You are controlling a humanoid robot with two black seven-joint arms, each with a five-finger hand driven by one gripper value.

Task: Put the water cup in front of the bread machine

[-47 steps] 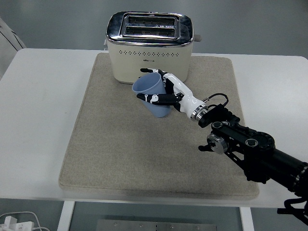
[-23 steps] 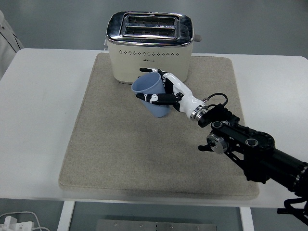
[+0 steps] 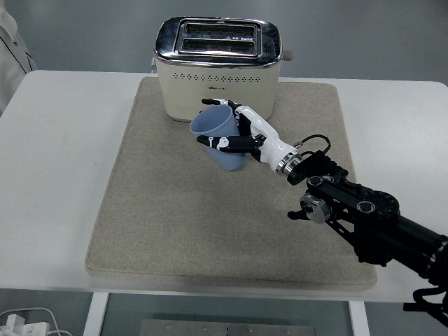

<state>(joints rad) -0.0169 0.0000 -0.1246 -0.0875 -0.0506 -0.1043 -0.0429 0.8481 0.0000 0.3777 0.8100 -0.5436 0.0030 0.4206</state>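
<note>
A light blue water cup [image 3: 218, 135] is tilted with its mouth toward the upper left, just in front of the cream and chrome bread machine [image 3: 218, 67]. My right hand [image 3: 234, 129] is shut on the cup, fingers wrapped around its side. I cannot tell whether the cup's base touches the beige mat [image 3: 175, 210]. My right arm [image 3: 364, 217] comes in from the lower right. My left arm is out of view.
The mat covers the middle of the white table [image 3: 56, 154]. A person's white sleeve [image 3: 12, 42] shows at the upper left edge. A white power strip with cable [image 3: 21, 325] lies on the floor at the bottom left.
The cup and my right hand have shifted very slightly left; otherwise the scene is the same. The sleeve at the upper left edge has moved a bit.
</note>
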